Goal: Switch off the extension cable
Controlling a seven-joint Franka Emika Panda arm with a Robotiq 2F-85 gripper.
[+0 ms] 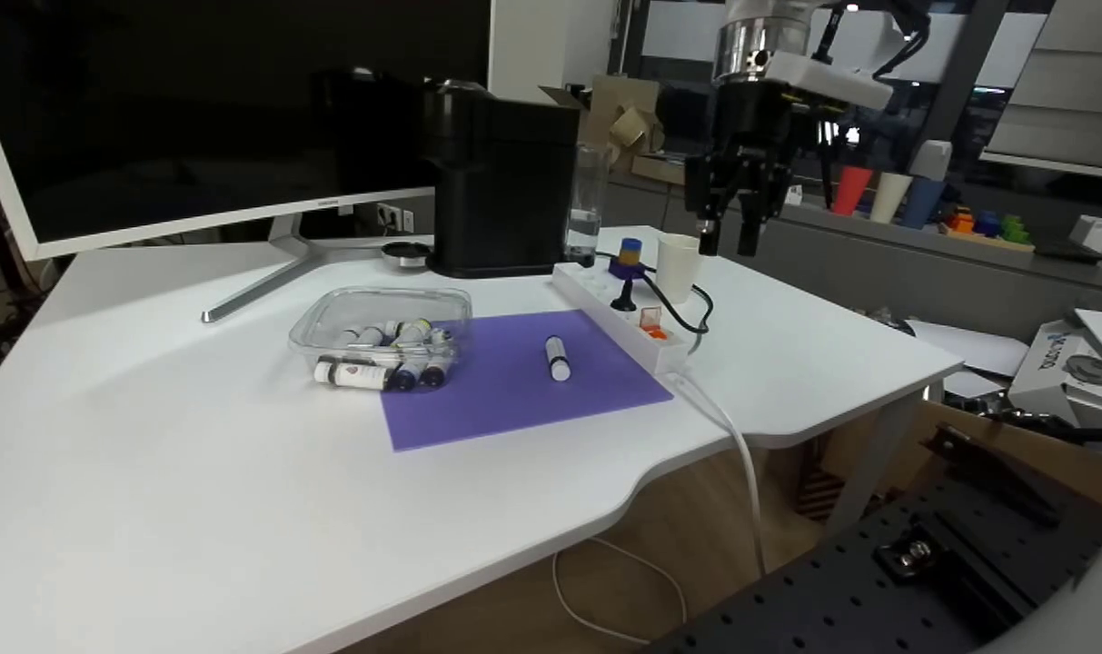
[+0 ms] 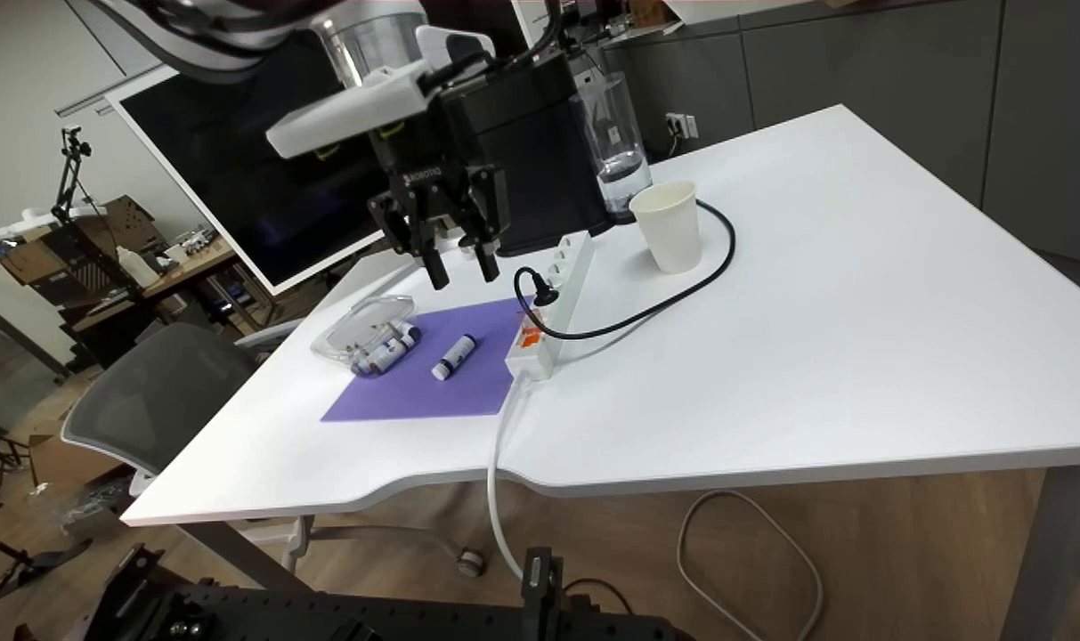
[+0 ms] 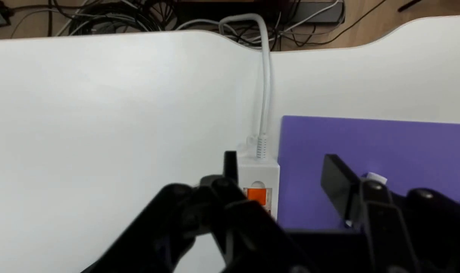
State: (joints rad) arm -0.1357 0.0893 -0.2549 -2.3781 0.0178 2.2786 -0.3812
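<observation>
We look over a white table [image 1: 196, 490] with a large white-framed monitor [image 1: 242, 100] along its far left, the screen dark. The robot arm [image 1: 759, 45] hangs in from the top of both exterior views. At the far side, right of the monitor, we find a tall black machine [image 1: 505, 182]. Nearer lies a flat purple sheet [image 1: 514, 400]. Just beside that sheet's right edge we see the extension cable [image 1: 610, 318], lying on the table and running near to far; its white cord [image 1: 741, 445] leaves the near end and drops over the table's near edge. The gripper [image 1: 729, 241] hangs above the table pointing down, its fingers [image 3: 339, 189] spread well apart. In the wrist view one of them hides part of the extension cable. At the sheet's left edge stands a clear tub [image 1: 378, 309] of small cylinders [image 1: 355, 374]. A clear vessel [image 1: 584, 236], partly filled with liquid, stands just right of the machine. Right of the extension cable an upright white cup [image 1: 676, 268] has a black cord [image 2: 655, 312] looping around its near and right sides. One banded white cylinder [image 1: 558, 358] lies on its side on the sheet. The black cord's plug [image 2: 544, 296] sits in the extension cable, and by that near end we pick out the orange-red switch [image 3: 256, 196], its setting unclear to us.
</observation>
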